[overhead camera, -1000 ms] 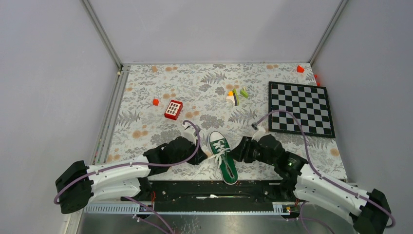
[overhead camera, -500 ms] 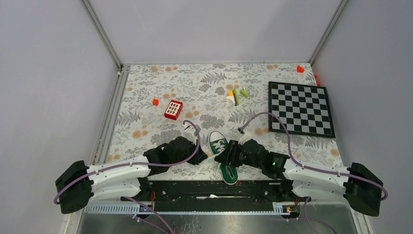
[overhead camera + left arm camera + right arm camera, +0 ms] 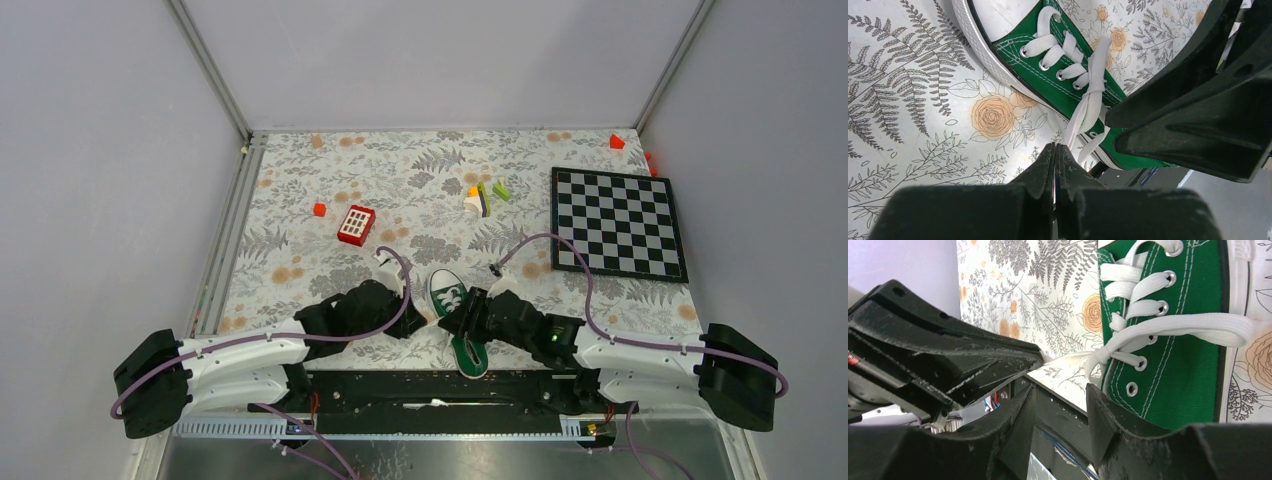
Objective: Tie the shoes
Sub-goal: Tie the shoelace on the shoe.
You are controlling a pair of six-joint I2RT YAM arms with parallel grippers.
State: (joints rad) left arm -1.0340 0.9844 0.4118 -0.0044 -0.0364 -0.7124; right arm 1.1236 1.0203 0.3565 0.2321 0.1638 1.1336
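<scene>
Green sneaker (image 3: 1188, 350), left jaws pinching lace (image 3: 1083, 112)

One small green canvas low-top sneaker (image 3: 447, 292) with white laces (image 3: 1083, 107), close to the near edge of the floral-printed worktop (image 3: 300, 170). One red-and-white keypad-like block (image 3: 356, 224), left of centre. One black-and-white chequered board (image 3: 617, 222) along the right edge. Three small red blocks (image 3: 319, 209): one beside the keypad-like block, two by the far right corner. One cluster of small coloured pieces (image 3: 485, 197), too small to count. Two white-and-black robot arms (image 3: 240, 358) at the near edge.
</scene>
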